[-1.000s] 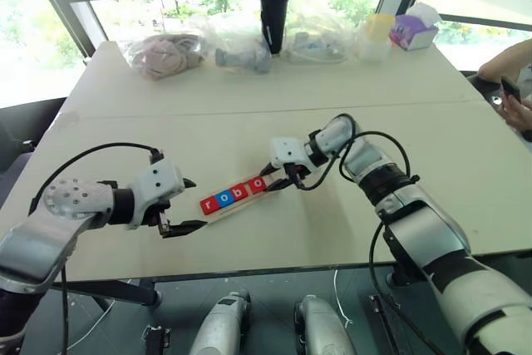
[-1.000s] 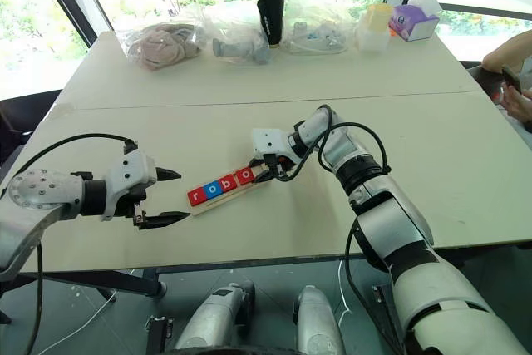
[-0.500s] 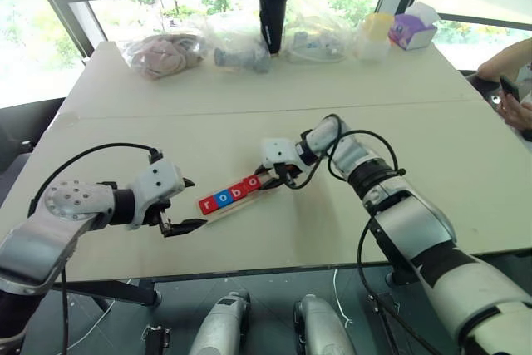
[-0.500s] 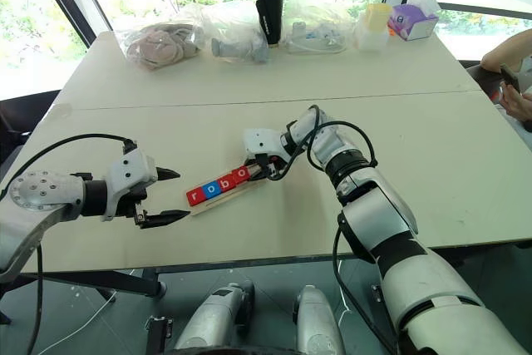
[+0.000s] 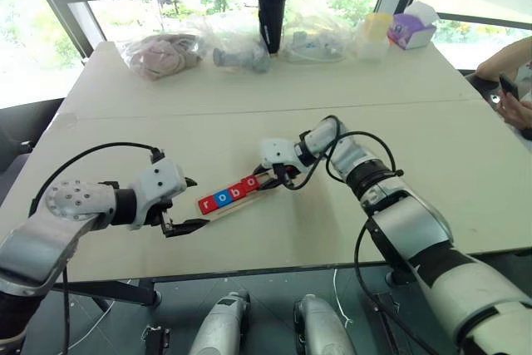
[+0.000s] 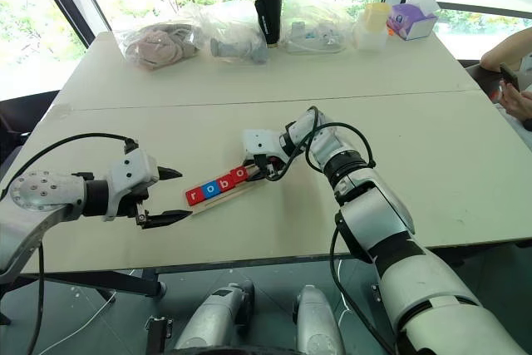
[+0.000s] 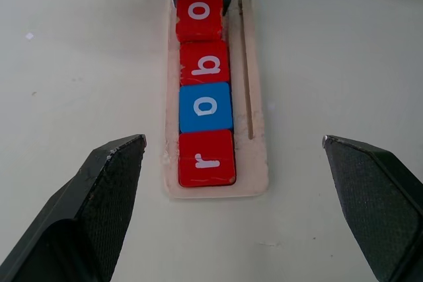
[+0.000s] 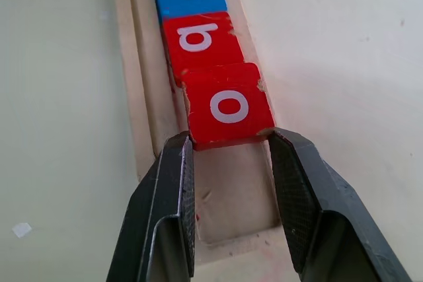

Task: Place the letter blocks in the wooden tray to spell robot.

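Nudging second o block (image 8: 228, 105) leftward — right fingers (image 8: 173, 197).

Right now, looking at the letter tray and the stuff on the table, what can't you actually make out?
- Letter t block: cannot find it; the wooden tray holds only r, o, b, o.
- Right gripper fingers flank the last o; pinching or released is unclear in the right wrist view.
- Plastic bags at the far table edge: contents too small in the head views.
- Person's hand: cut by the picture edge.
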